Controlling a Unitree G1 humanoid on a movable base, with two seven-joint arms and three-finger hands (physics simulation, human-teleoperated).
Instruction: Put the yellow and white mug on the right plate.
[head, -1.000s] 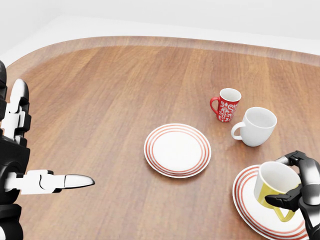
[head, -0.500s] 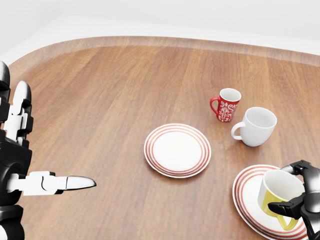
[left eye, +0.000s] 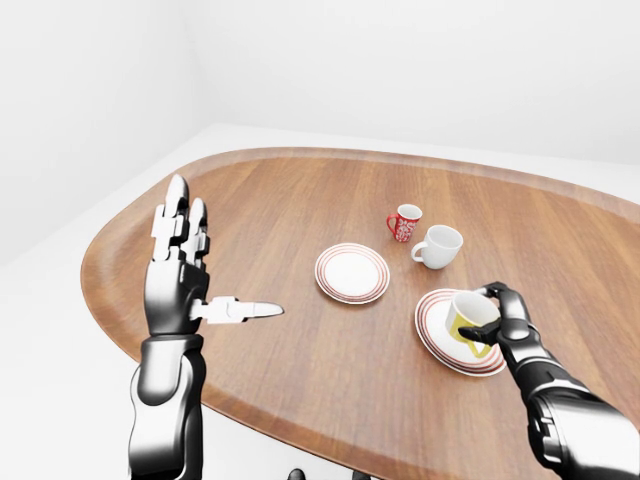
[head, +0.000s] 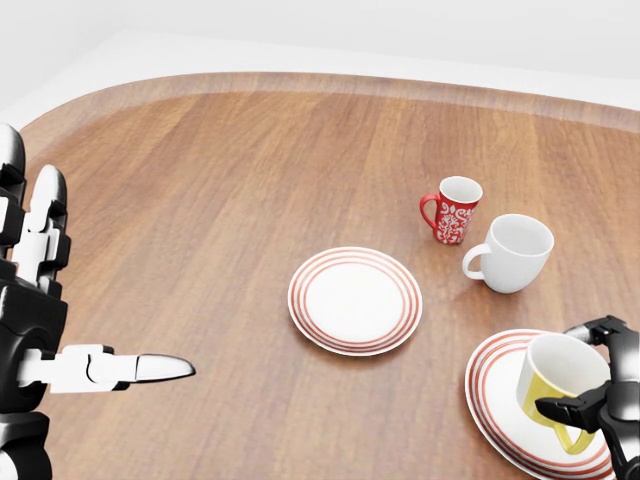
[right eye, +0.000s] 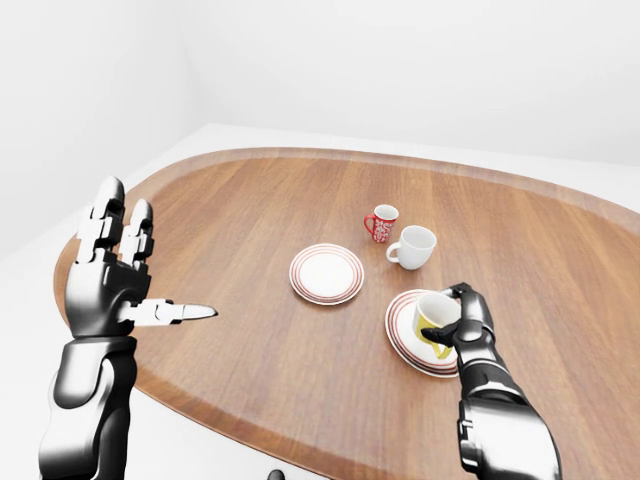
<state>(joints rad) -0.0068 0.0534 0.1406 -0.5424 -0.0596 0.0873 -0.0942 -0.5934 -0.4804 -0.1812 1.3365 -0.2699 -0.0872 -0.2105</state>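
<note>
1. Wood-grained and oval, the single table (left eye: 300, 390) carries everything in view: two plates and three mugs.
2. Two arms reach over it. The left hand (left eye: 180, 275) hangs raised over the table's left edge in the left-eye view, fingers spread wide and holding nothing. The right hand (head: 605, 395) is wrapped round the yellow and white mug.
3. Two red-ringed plates are present: the middle plate (head: 355, 300) lies bare, and the right plate (head: 490, 390) sits near the lower right corner of the head view.
4. Three mugs are counted. A plain white mug (head: 515, 252) and a red patterned mug (head: 455, 208) stand just beside each other above the right plate.
5. The yellow and white mug (head: 555, 390) is over the right plate, tilted, its handle toward the bottom of the head view; whether its base touches the plate cannot be told.
6. The step in hand appears to be the placing itself. The next move likely calls for levelling the mug, seating it on the plate, then spreading the right fingers and lifting clear without tipping it.
</note>
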